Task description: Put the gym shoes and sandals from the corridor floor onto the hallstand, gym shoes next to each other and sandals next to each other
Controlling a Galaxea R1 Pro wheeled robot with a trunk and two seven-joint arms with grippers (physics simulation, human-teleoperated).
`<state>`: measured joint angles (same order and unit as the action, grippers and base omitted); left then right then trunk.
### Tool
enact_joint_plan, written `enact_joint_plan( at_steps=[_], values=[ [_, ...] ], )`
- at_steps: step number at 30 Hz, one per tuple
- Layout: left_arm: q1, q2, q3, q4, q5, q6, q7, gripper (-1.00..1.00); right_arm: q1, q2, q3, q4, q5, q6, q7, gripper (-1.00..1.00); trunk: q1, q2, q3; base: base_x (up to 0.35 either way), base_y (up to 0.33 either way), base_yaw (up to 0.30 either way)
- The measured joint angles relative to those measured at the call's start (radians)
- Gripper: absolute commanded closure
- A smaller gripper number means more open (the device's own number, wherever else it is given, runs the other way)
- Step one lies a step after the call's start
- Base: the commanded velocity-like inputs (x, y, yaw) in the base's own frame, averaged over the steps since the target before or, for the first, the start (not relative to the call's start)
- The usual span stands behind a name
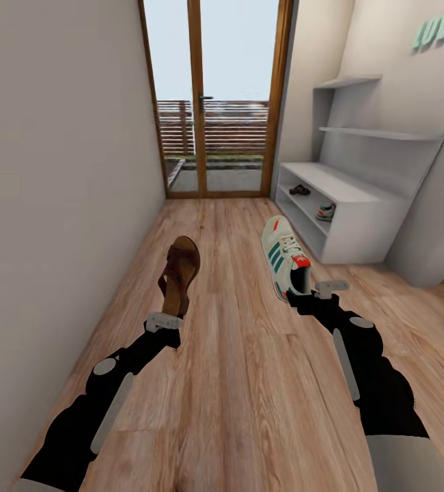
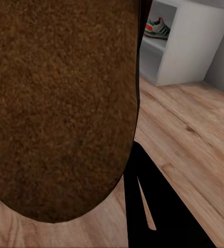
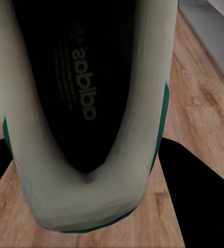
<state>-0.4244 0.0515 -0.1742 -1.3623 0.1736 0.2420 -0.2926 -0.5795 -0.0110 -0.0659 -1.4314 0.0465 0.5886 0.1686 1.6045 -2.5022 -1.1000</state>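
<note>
- Sandal (image 1: 179,275) was gripped at its heel end by the left gripper (image 1: 164,321), raised off the corridor floor (image 1: 236,383) with its toe pointing up and away.
- Left arm reached forward along the left wall, forearm angled upward.
- Gym shoe (image 1: 285,257) was clamped at the heel by the right gripper (image 1: 321,290), toe pointing ahead, clear of the floor.
- Hallstand (image 1: 358,205) stood ahead on the right; a second sneaker (image 1: 326,212) and a second sandal (image 1: 299,190) sat on its shelves.
</note>
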Motion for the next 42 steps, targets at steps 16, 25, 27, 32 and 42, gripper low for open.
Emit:
enact_joint_plan(
  at_steps=[16, 25, 27, 32, 42],
  values=[
    [0.0, 0.0, 0.0, 0.0, 0.001, 0.006, 0.0, 1.0, 0.0, 0.0, 0.001, 0.0, 0.0, 0.0, 0.0, 1.0, 0.0, 0.0, 0.0, 0.348, 0.0, 0.0],
    [0.0, 0.0, 0.0, 0.0, 0.001, 0.026, 0.0, 1.0, 0.0, 0.0, 0.001, 0.0, 0.0, 0.0, 0.0, 1.0, 0.0, 0.0, 0.0, 0.348, 0.0, 0.0],
    [0.0, 0.0, 0.0, 0.0, 0.001, 0.026, 0.0, 1.0, 0.0, 0.0, 0.001, 0.0, 0.0, 0.0, 0.0, 1.0, 0.0, 0.0, 0.0, 0.348, 0.0, 0.0],
    [0.0, 0.0, 0.0, 0.0, 0.001, 0.026, 0.0, 1.0, 0.0, 0.0, 0.0, 0.0, 0.0, 0.0, 0.0, 1.0, 0.0, 0.0, 0.0, 0.347, 0.023, 0.0],
    [0.0, 0.0, 0.001, 0.0, 0.001, 0.026, 0.0, 1.0, 0.0, 0.0, 0.001, 0.0, 0.0, 0.0, 0.0, 1.0, 0.0, 0.0, 0.0, 0.347, 0.099, 0.0]
  ],
)
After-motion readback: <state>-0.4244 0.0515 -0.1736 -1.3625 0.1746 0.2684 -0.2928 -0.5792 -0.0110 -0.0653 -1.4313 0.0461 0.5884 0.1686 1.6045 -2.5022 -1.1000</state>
